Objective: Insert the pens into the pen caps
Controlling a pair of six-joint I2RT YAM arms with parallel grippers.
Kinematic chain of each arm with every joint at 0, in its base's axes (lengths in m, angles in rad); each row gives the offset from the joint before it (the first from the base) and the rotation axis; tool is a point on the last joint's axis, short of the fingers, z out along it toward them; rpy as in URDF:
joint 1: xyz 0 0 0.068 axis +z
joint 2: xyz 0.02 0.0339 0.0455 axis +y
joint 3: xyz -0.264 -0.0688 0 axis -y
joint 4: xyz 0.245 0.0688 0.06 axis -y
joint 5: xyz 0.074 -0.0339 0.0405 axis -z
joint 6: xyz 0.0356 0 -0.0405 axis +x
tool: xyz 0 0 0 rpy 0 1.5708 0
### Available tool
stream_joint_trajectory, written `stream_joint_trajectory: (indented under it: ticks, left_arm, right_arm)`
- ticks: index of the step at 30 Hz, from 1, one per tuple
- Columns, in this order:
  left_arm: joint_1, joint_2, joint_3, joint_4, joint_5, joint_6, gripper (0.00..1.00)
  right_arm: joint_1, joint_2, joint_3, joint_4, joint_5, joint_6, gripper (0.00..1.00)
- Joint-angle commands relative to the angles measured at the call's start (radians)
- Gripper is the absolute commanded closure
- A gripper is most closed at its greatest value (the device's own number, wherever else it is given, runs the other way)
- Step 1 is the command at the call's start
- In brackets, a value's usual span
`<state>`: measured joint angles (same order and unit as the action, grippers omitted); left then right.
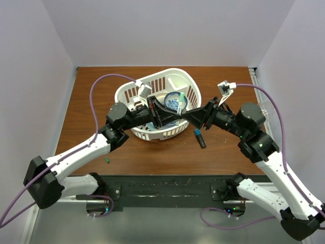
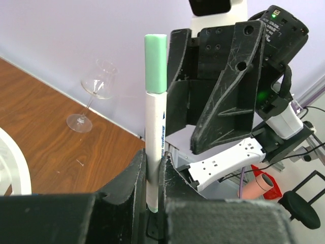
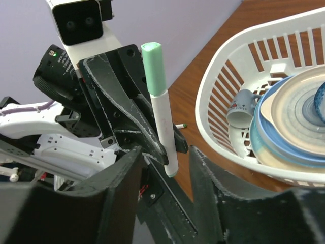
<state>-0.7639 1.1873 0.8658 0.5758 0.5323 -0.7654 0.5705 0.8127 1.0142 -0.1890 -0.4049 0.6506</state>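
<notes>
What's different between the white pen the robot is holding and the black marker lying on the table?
The white pen is held in the air, pinched in the left gripper; the black marker lies flat on the table, touched by nothing. The white pen has a pale green cap on top; the black marker shows a bright blue end. Both are stick-shaped writing tools.

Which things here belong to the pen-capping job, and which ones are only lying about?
Job: white pen with pale green cap, gripped by the left hand; right hand, open near it; black marker and small green cap on the table.
Lying about: white basket, mug, plates, wine glass.
</notes>
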Motion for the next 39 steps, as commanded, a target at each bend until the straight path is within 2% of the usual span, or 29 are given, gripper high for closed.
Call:
stream_joint_trajectory:
  ticks: [1, 4, 5, 8, 15, 22, 28, 31, 35, 39]
  left_arm:
    - [0.003, -0.055, -0.020, 0.039, -0.020, 0.043, 1.00]
    - [0.002, -0.106, -0.051, 0.010, -0.020, 0.052, 1.00]
    - [0.002, -0.121, -0.060, 0.001, -0.018, 0.055, 1.00]
    - [0.002, -0.176, -0.086, -0.060, -0.023, 0.064, 1.00]
    - [0.002, -0.275, -0.131, -0.148, -0.038, 0.075, 1.00]
    - [0.002, -0.311, -0.151, -0.143, -0.017, 0.057, 1.00]
    - [0.003, -0.334, -0.146, -0.142, 0.000, 0.038, 1.00]
    - [0.002, -0.344, -0.145, -0.139, -0.002, 0.035, 1.00]
    - [0.003, -0.328, -0.136, -0.137, 0.008, 0.035, 1.00]
    - [0.003, -0.301, -0.131, -0.119, 0.023, 0.017, 1.00]
  right_arm:
    - [0.002, -0.009, 0.078, -0.017, -0.034, -0.019, 0.48]
    - [0.002, 0.003, 0.103, -0.010, -0.041, -0.020, 0.37]
    - [0.002, 0.020, 0.124, -0.010, -0.044, -0.020, 0.28]
    - [0.002, 0.066, 0.181, -0.015, -0.077, -0.025, 0.17]
    - [0.002, 0.164, 0.273, 0.037, -0.140, -0.008, 0.13]
    - [0.002, 0.263, 0.345, 0.091, -0.204, 0.035, 0.12]
    - [0.003, 0.298, 0.386, 0.031, -0.192, 0.012, 0.14]
    - [0.003, 0.310, 0.374, 0.046, -0.204, 0.029, 0.18]
    - [0.003, 0.312, 0.365, 0.083, -0.230, 0.056, 0.31]
    - [0.005, 0.301, 0.343, 0.131, -0.245, 0.081, 0.32]
